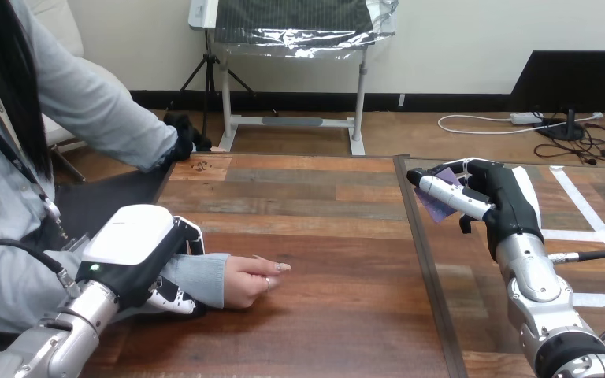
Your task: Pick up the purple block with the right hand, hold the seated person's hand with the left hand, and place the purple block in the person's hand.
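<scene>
A purple block sits pinched between the thumb and fingers of my right hand, which is raised over the right part of the table. The person's hand rests on the wooden table at the lower left, loosely curled, fingers pointing right. My left hand lies over the person's grey-sleeved wrist, with its fingers curled down round the sleeve. The block is well apart from the person's hand, to the right and farther away.
A dark seam runs front to back between the two tabletops. White tape lines mark the right tabletop. The person's other arm reaches over the table's far left corner.
</scene>
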Robot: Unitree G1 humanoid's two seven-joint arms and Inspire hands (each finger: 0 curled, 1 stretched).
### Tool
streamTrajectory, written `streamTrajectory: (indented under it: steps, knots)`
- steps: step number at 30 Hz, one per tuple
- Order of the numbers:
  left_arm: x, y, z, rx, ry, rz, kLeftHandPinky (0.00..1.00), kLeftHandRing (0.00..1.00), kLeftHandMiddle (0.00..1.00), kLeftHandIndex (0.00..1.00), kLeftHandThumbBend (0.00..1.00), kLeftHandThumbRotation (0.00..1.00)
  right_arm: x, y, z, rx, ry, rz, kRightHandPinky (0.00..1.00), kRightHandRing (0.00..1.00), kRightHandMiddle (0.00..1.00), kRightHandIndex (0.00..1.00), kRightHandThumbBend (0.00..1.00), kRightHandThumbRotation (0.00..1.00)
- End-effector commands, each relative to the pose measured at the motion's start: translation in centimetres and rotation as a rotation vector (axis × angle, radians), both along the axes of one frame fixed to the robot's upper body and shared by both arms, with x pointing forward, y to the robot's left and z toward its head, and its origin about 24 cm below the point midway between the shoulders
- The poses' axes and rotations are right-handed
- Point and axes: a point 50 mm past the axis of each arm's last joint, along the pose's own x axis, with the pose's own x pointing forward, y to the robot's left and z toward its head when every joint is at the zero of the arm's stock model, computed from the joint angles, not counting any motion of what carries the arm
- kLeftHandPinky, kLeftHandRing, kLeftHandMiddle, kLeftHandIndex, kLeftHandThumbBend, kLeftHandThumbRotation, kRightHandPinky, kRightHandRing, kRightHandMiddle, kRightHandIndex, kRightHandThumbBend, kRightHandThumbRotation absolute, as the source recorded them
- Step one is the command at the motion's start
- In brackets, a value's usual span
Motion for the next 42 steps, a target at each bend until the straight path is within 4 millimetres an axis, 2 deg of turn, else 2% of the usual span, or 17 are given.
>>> streamTrajectory:
  steps: [1,14,24,42]
  knots:
    - [1.6,-1.3,2.1,-0.045,-0.094,-0.041,0.32,0.32,0.36,0.37,0.85,0.1,1.6,1.3,2.5,0.015,-0.089,0.019,0.03,0.08,0.13,0.18,0.3,0.17]
    - [2.2,-2.0,3.0,-0.095,-0.108,-0.051,0.29,0.31,0.36,0.37,0.86,0.08,1.6,1.8,2.2,0.035,-0.072,0.028,0.03,0.08,0.13,0.17,0.3,0.2]
    - [2.7,-2.6,3.6,-0.122,-0.129,-0.053,0.29,0.31,0.35,0.36,0.85,0.06,1.7,2.3,2.0,-0.03,-0.06,0.031,0.04,0.09,0.15,0.19,0.31,0.19]
    - [4.0,-4.0,5.2,-0.153,-0.175,-0.069,0.25,0.29,0.34,0.36,0.86,0.04,1.5,3.6,1.4,0.002,-0.032,0.062,0.04,0.09,0.14,0.19,0.3,0.18]
